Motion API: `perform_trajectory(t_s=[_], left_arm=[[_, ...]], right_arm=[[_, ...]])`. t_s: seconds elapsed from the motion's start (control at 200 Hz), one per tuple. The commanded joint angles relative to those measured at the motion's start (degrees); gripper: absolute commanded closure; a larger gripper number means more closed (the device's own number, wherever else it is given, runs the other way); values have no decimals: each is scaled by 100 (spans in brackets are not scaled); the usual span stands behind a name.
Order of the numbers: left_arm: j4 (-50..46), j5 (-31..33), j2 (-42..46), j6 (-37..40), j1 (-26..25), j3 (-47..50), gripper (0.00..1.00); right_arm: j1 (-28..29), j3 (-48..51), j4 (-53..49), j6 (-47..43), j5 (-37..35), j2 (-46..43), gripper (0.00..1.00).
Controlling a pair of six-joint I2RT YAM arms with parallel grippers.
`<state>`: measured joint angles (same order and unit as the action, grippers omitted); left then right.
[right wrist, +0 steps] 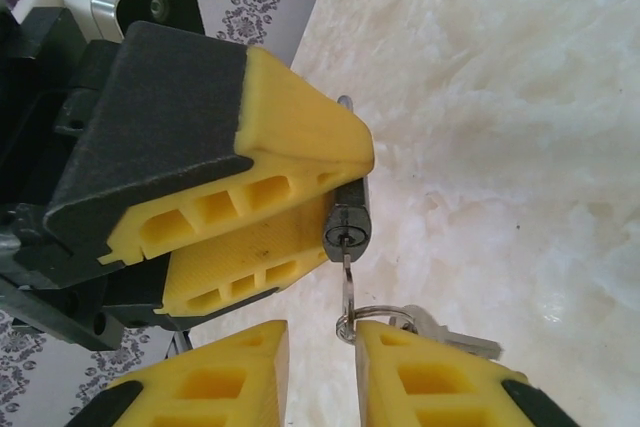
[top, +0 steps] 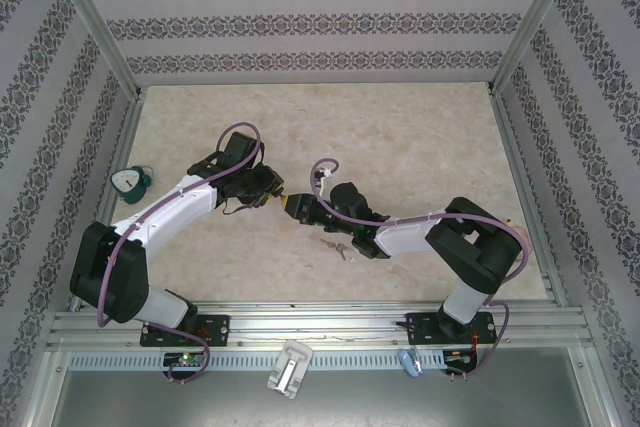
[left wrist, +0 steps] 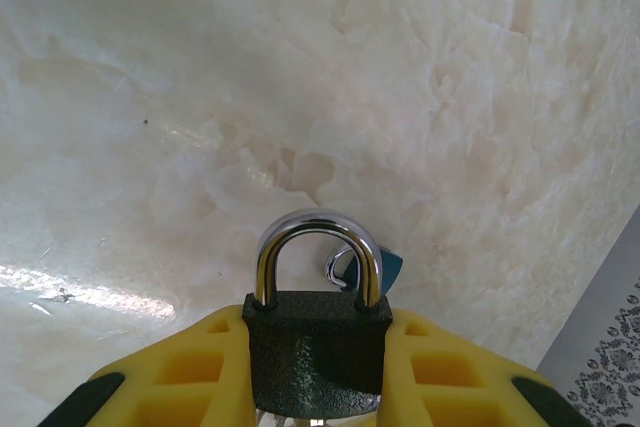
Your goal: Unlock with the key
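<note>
The light is bright and even, with soft shadows. Under my left wrist the table (left wrist: 100, 295) has a white glare streak, and my yellow fingers (left wrist: 228, 387) look slightly blurred.

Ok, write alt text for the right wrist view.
The left gripper clamps a dark padlock, keyhole facing the camera, with a key inserted and a key ring attached. The right gripper sits just below, jaws apart, over a pale marbled table.
</note>
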<state>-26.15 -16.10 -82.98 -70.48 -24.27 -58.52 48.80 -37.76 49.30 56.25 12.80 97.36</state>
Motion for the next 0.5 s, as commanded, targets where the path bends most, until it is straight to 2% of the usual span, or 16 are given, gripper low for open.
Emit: perform_trajectory(t_s=[0.0,0.32,0.495], left_arm=[[-30,-29,192,126,14,34,86],[24,-98,244,89,18,61,86],[90,-173,241,76,7,82,86]], right_arm=[[-89,-94,246,102,-29,72,77],[-125,-100,227,166,-139,158,83],[-133,-131,317,188,-135,222,91]])
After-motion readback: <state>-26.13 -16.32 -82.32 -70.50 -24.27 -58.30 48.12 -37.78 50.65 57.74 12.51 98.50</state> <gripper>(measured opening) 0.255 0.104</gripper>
